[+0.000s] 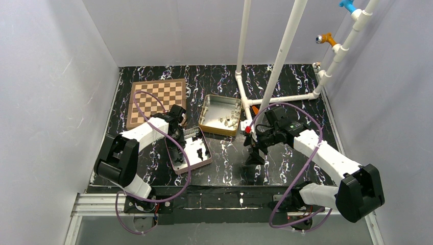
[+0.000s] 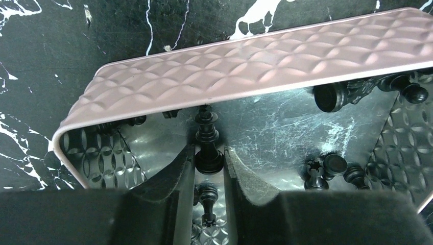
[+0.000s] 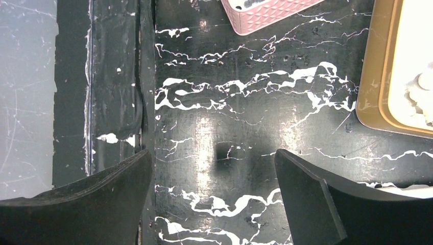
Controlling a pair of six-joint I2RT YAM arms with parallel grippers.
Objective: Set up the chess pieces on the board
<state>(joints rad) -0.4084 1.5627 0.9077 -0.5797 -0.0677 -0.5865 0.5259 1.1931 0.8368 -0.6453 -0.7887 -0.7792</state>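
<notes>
The board lies at the back left with no pieces on it. Black chess pieces lie in a pink tin, whose quilted wall fills the left wrist view. My left gripper reaches into this tin. In the wrist view the left gripper is shut on the base of one black piece lying on its side. More black pieces lie on the tin floor, and one lies against the wall. My right gripper hangs open and empty over bare table.
A gold tin with pale pieces stands right of the board; its rim shows in the right wrist view, with the pink tin's corner. White pipes rise at the back right. The table's near edge strip lies beside the right gripper.
</notes>
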